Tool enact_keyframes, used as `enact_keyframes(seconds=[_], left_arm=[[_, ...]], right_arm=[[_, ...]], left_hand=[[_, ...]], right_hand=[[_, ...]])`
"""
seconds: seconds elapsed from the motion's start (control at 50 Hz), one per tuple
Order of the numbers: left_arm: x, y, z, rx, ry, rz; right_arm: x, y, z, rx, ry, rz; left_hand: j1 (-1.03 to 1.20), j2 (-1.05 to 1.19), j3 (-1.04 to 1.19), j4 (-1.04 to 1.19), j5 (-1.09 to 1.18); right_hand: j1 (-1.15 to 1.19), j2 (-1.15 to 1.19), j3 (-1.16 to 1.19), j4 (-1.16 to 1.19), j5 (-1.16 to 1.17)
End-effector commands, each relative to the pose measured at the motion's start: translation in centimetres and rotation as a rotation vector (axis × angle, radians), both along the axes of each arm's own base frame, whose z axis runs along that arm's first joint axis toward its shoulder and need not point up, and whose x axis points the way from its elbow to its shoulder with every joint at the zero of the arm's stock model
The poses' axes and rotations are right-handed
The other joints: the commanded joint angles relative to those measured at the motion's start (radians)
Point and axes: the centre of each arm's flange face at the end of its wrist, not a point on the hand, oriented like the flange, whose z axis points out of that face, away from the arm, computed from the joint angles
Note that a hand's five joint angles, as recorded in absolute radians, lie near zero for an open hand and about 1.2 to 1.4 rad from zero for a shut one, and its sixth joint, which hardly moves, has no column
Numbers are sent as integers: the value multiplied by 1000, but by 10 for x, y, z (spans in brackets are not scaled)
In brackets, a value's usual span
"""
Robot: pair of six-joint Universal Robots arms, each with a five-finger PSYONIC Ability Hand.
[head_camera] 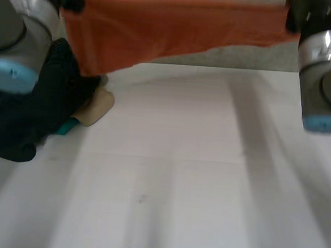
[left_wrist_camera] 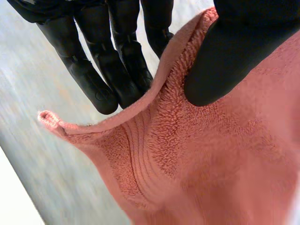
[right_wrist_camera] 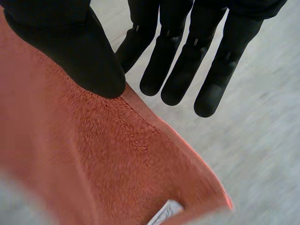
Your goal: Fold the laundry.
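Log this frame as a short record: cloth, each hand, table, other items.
cloth: orange towel, hanging stretched between both hands
left hand: thumb and fingers pinch the towel's edge near a corner
right hand: thumb on the towel's edge, fingers behind it
surface: white table
waiting: dark garment heap by the left arm, with a beige piece and a teal piece

Orange terry-cloth towel (head_camera: pixel 178 28) hanging spread wide above the far side of the white table (head_camera: pixel 178 187). Its top edge is taut and its lower edge sags toward the left. A small white label (right_wrist_camera: pixel 165 213) sits near one corner. Heap of dark navy cloth (head_camera: pixel 35 115) with beige (head_camera: pixel 98 108) and teal (head_camera: pixel 67 127) pieces at the table's left.
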Motion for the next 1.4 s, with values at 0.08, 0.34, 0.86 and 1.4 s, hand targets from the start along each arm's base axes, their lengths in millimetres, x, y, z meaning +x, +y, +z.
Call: enact_keyframes(seconds=[0.08, 0.34, 0.86, 1.4], left_arm=[[6, 31, -149, 412, -214, -76], [8, 51, -164, 435, -417, -34], [0, 42, -95, 366, -273, -63], [8, 62, -90, 532, -236, -56]], right_arm=[[-16, 38, -141, 481, 167, 38], [-25, 37, -158, 581, 222, 33], [-58, 5, -179, 772, 180, 106], [-71, -5, -151, 748, 152, -30]], left_hand=[[249, 198, 207, 203, 239], [249, 198, 207, 203, 239], [249, 198, 207, 203, 239], [249, 198, 207, 203, 239]], right_hand=[[267, 222, 209, 202, 202], [-384, -430, -443, -450, -450], [-605, -650, -663, -670, -670], [267, 222, 209, 202, 202]])
